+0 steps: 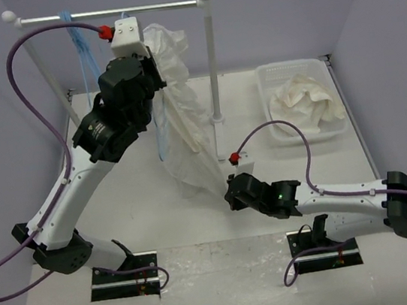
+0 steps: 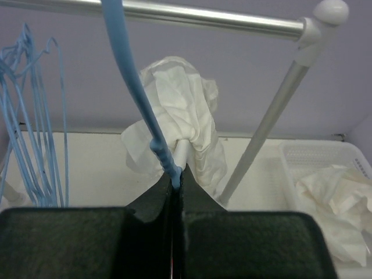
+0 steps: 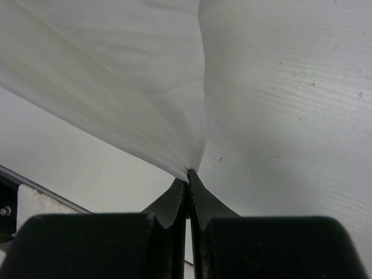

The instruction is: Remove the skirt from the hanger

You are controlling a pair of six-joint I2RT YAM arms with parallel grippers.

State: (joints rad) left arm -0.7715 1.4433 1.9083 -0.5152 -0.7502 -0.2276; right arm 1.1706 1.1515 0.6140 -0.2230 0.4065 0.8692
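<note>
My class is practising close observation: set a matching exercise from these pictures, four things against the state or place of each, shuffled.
Column one: 1 left gripper; 2 right gripper; 3 basket; 4 spare hangers.
Column two: A holds off-white cloth; B jaws shut on skirt; C hang from rail; D jaws shut on hanger.
Pairs: 1-D, 2-B, 3-A, 4-C.

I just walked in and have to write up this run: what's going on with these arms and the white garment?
The left pincer is shut on the blue wire of the hanger, up by the rail. The right pincer is shut on a lower edge of the skirt, down near the table. The skirt is not yet off: its top is bunched at the hanger. Spare hangers hang on the rail, and a basket at the right holds an off-white cloth.
</note>
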